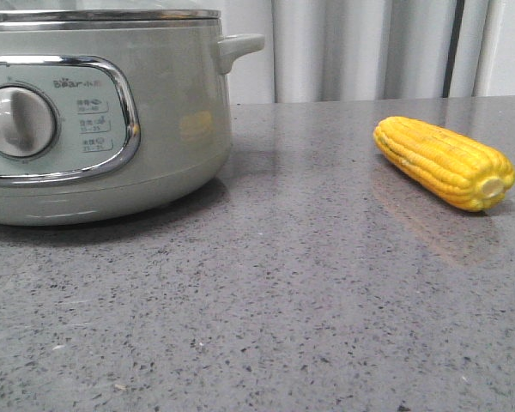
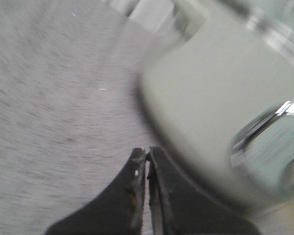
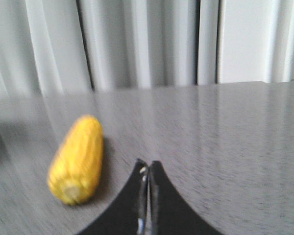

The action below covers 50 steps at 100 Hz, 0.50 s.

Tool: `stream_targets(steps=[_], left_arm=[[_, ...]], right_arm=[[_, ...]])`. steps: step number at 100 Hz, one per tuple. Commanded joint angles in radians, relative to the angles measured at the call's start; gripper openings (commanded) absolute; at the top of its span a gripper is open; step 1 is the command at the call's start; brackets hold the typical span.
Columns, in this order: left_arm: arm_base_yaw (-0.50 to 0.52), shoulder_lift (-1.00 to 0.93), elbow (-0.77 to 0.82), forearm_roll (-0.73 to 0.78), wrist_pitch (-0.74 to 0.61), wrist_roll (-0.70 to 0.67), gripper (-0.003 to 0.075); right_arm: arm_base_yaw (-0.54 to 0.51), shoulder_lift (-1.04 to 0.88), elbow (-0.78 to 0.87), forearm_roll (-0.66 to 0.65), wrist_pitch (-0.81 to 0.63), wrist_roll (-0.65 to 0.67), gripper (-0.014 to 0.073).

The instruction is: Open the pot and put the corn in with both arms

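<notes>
The pale sage-green pot [image 1: 163,112] stands at the left of the grey table, lid on, with its grey dial [image 1: 17,121] and side handle [image 1: 240,47]. The yellow corn [image 1: 442,160] lies on its side at the right, pale stub end toward the camera. Neither gripper shows in the front view. In the left wrist view my left gripper [image 2: 147,152] is shut and empty, close beside the blurred pot [image 2: 206,93]. In the right wrist view my right gripper [image 3: 148,164] is shut and empty above the table, with the corn [image 3: 78,156] apart from it to one side.
The grey speckled tabletop [image 1: 283,292] stretches between pot and corn. Pale curtains [image 1: 369,47] hang behind the table's far edge. Both wrist views are motion-blurred.
</notes>
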Motion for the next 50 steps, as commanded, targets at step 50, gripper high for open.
stream_targets(steps=[50], left_arm=[[-0.003, 0.052, -0.213, 0.028, -0.075, 0.189, -0.002]], right_arm=[[-0.006, 0.025, -0.264, 0.295, 0.334, -0.055, -0.0009]])
